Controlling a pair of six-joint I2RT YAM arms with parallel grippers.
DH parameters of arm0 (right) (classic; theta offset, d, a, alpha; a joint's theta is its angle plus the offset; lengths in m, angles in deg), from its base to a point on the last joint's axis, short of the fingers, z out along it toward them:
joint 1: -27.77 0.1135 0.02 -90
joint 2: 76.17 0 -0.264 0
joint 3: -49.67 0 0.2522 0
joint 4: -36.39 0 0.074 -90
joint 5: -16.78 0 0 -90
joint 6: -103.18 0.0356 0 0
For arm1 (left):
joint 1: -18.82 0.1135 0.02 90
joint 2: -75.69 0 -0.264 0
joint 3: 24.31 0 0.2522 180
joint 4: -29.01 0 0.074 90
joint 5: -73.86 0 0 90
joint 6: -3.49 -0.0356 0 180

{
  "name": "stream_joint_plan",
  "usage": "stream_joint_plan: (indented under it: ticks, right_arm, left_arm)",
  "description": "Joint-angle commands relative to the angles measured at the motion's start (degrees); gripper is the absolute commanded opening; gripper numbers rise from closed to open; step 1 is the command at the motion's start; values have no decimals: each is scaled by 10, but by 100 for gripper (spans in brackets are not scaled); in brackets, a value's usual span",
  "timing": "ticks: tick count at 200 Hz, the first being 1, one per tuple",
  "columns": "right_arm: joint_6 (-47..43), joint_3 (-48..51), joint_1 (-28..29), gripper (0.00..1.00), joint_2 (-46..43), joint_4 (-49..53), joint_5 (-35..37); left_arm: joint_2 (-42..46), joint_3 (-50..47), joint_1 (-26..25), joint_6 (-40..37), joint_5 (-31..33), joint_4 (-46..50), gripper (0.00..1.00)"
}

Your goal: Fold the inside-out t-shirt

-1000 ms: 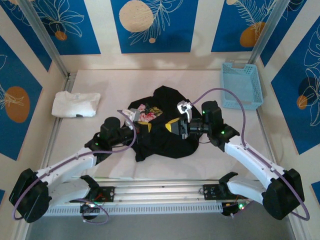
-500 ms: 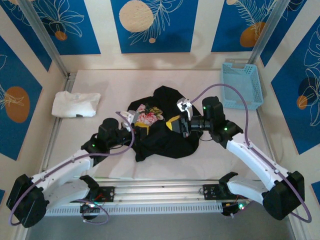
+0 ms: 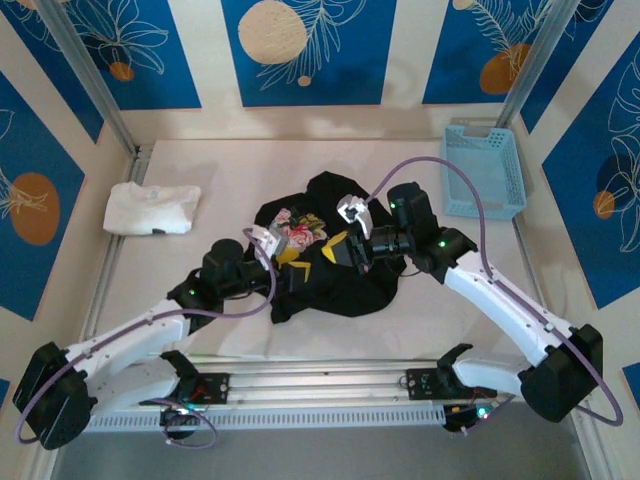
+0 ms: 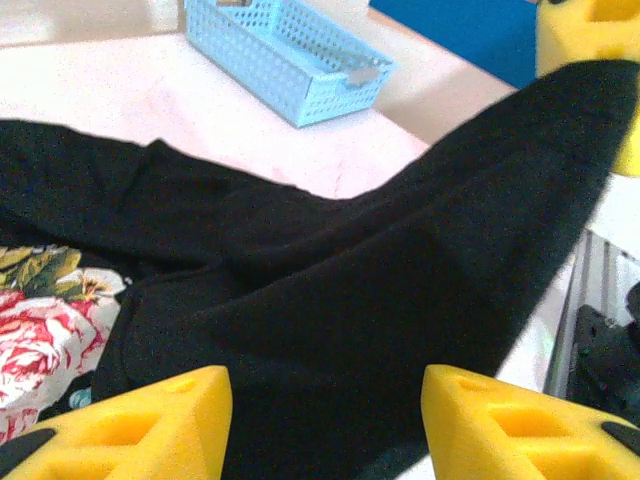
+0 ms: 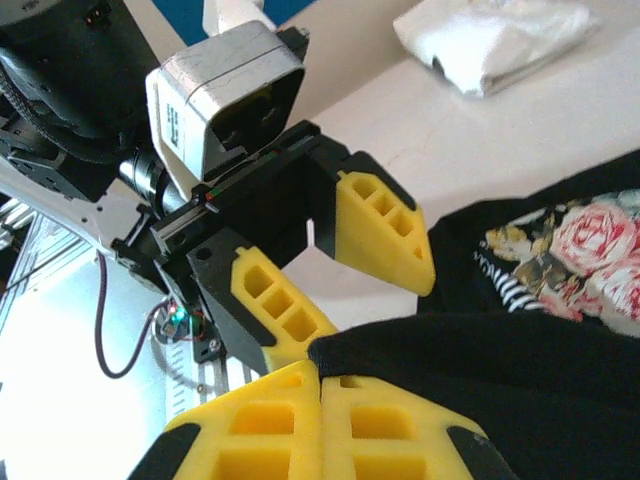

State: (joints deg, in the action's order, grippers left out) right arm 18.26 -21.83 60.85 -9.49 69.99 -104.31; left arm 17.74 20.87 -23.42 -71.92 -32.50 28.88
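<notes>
We see a pale table (image 3: 230, 170) with a crumpled black t-shirt (image 3: 330, 285) at its middle. Left of that lies a folded white shirt (image 3: 152, 208), and to its right, farther back, sits a blue basket (image 3: 448, 172).

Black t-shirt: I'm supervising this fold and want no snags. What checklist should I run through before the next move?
1. Grip: right end effector shut on a fold of the black t-shirt: ok.
2. Free side: left end effector open: ok.
3. Shirt spread flat on the table: not ok, it is bunched.
4. The white t-shirt lies apart from the black one: ok.
5. The light-blue basket lies apart from the shirt: ok.
6. Sleeves and hem located: cannot tell.
</notes>
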Motion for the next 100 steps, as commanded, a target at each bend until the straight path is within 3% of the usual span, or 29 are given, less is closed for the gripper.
stream_joint_plan:
  ticks: [1, 55, 100]
  right_arm:
    - [22, 19, 6, 0, 13, 39, -6]
    - [74, 110, 4, 0, -14, 68, 29]
    - [79, 129, 2, 0, -62, 52, 11]
  left_arm:
    - [-1, -8, -5, -13, 27, 2, 52]
    - [22, -71, -8, -15, 0, -43, 52]
    - [4, -104, -52, -37, -6, -125, 54]
